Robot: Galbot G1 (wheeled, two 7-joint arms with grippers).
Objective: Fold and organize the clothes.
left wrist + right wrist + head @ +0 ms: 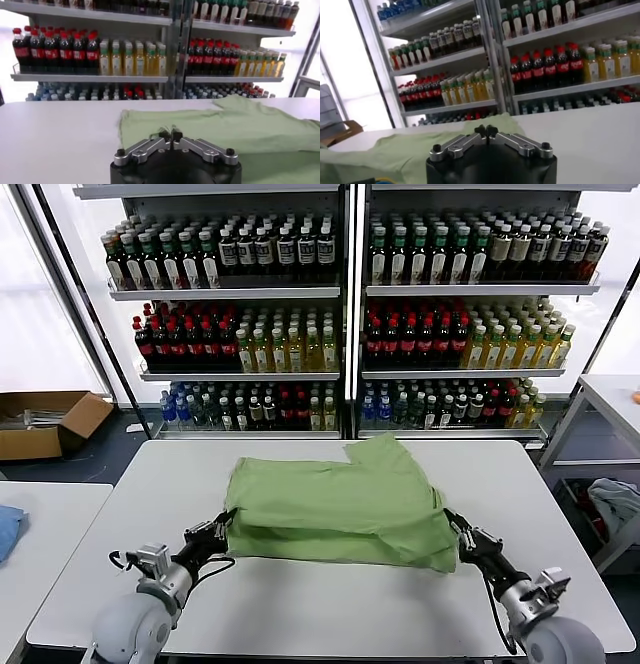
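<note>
Gripping: both grippers sit at the edges of a folded shirt [338, 502], one at each side.
Left gripper [224, 524]: raised over the table [320, 609], at the shirt's left side; in its wrist view the fingertips [165, 135] stand pressed together with green cloth right at them, so it looks pinched on the hem.
Right gripper [452, 526]: at the shirt's right side; in its wrist view the fingertips [481, 131] meet or nearly meet, with cloth just past them; whether any fabric is caught between them I cannot tell.
Shirt: light green, folded into a thick rectangle of several layers, in the middle of the table, its upper layer raised between the grippers, one flap poking up at its far right edge.
Table: white, bare around the shirt.
Side table [40, 534]: to the left, a blue cloth [8, 529] on its edge.
Box [45, 422]: cardboard, on the floor far left.
Shelves [350, 289]: behind the table, rows of bottles in dark, red, yellow and green.
</note>
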